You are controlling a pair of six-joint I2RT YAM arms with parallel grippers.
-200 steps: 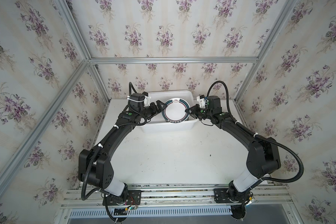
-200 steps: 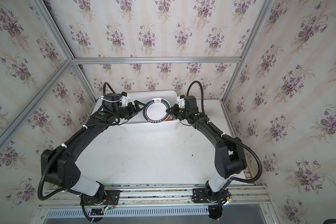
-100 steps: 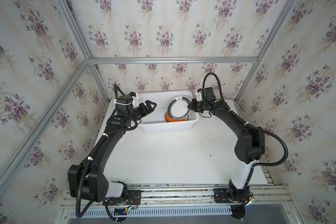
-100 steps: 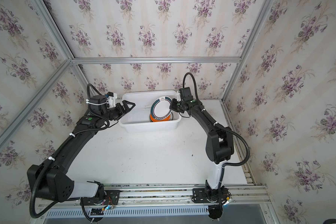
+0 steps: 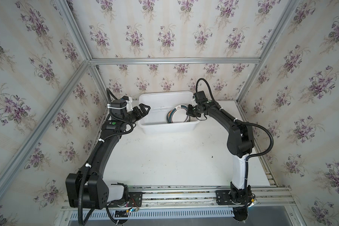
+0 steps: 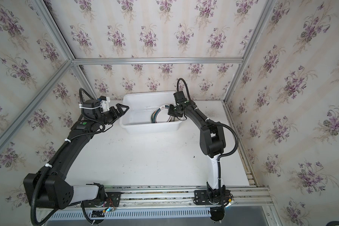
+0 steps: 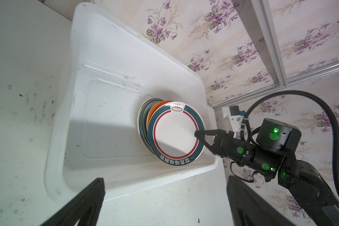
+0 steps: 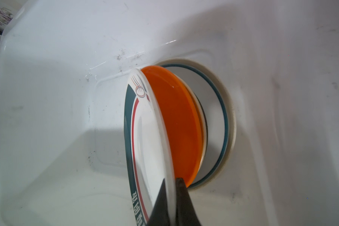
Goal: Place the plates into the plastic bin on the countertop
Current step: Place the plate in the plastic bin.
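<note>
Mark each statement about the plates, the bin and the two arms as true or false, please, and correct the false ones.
1. The right fingers pinch the teal-rimmed plate at its rim. True.
2. The left fingers hold a plate. False: they are open and empty, near the plastic bin.
3. An orange plate lies directly behind the held plate. True.
4. The held plate lies flat. False: it is tilted, with one edge raised.
</note>
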